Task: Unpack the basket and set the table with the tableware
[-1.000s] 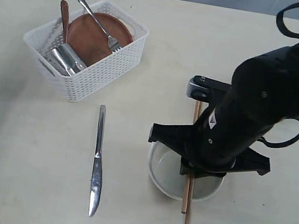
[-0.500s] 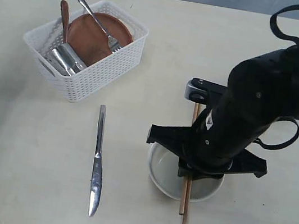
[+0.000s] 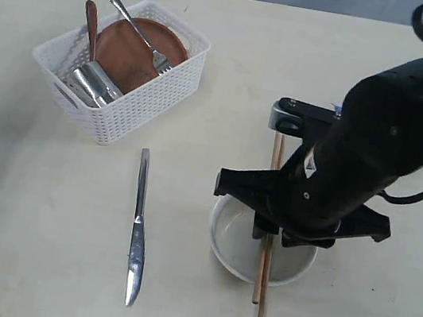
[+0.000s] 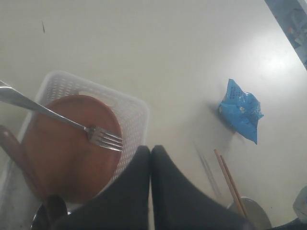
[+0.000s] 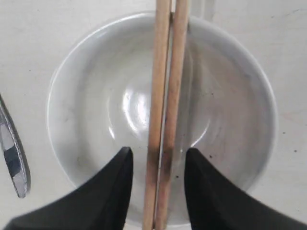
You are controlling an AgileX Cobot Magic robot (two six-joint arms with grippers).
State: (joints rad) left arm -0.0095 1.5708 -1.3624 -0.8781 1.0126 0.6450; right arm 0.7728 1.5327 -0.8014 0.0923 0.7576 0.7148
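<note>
On the pale table, the right pincer is seen with fingers apart; the chopsticks are laid between them, untouched, across the bowl beneath. The left pincer is pressed together, the basket just beside its tips.

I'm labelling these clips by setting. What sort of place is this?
Probably a robot lab test bench, not a real dining room: a bare cream table, a black robot arm over a bowl with chopsticks across it, and a white basket of tableware.
</note>
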